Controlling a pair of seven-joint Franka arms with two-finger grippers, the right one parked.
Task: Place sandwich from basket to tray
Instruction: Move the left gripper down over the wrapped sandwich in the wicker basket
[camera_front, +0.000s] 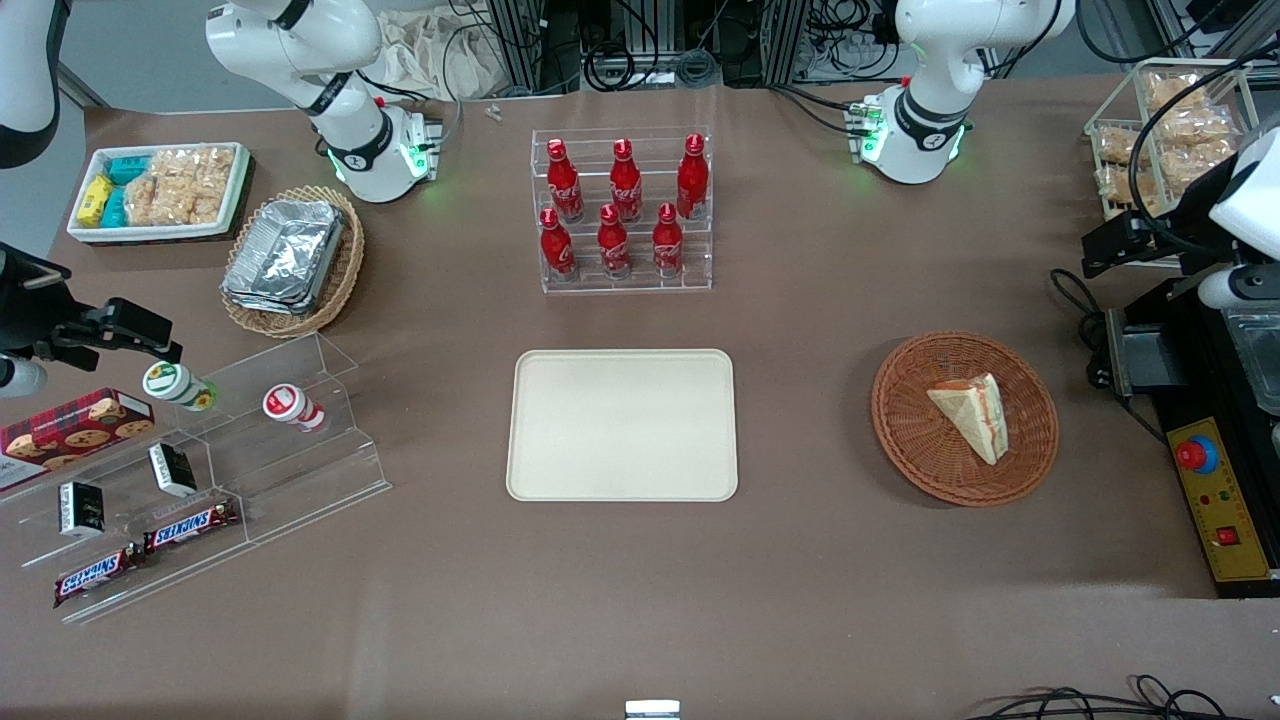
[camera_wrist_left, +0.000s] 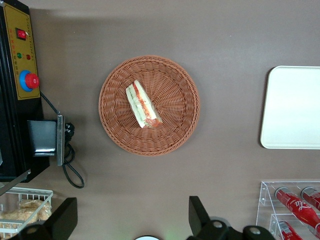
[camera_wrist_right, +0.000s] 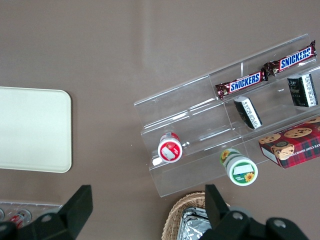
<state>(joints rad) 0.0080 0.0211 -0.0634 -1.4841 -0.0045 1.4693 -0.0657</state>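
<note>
One sandwich (camera_front: 970, 414) lying in one basket (camera_front: 905, 440), well apart from one bare tray (camera_front: 622, 425) on the counter (camera_front: 800, 560). Six red bottles (camera_front: 622, 210) farther from the front camera than the tray. Tool (camera_wrist_left: 131, 220) spread wide, holding nothing, high above the basket.

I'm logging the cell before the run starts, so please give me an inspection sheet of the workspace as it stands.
Surface: brown table.
Job's things: sandwich lies in the basket; tray holds nothing.
Clutter: cola bottles in a clear rack, foil containers, Snickers bars, cookie box.
Grippers: left gripper open, high above the basket, holding nothing.
Cables: black cable beside the control box.
Surroundings: cable bundles at the table's edge farthest from the front camera.
</note>
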